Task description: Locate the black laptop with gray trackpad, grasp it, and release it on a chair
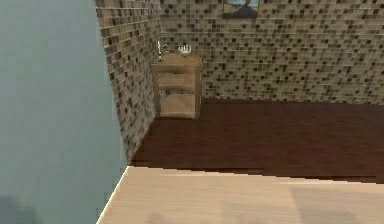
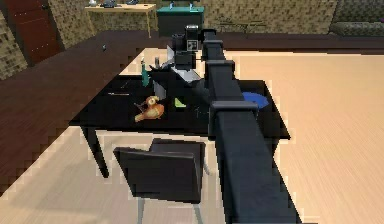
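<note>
Black bench (image 2: 110, 105), arm side view: your working surface.

Item one: the arm (image 2: 235, 130), a dark bar lying across the bench's right part and reaching toward its far end. I judge it is stretched there because the task's thing lies at that end.

Item two: the fingers (image 2: 181, 48), at the arm's far end over cluttered benchtop. You cannot tell whether they hold anything, nor how they are set.

Item three: the laptop, not firmly made out, black on black. Your best candidate is a pale grey patch (image 2: 186, 72) just left of the arm on the bench's far half. It may be the trackpad, but treat that as a guess.

Item four: a dark chair (image 2: 165, 170) at the bench's near edge, just beside the arm. It is probably the drop place, and handy because it would need little travel.

Sundries on the bench: an orange-brown object (image 2: 150, 108), a green bottle-like thing (image 2: 145, 72), a blue dish (image 2: 256, 100).

Forward view: a small wooden shelf unit (image 1: 179, 85) in a tiled corner.
</note>
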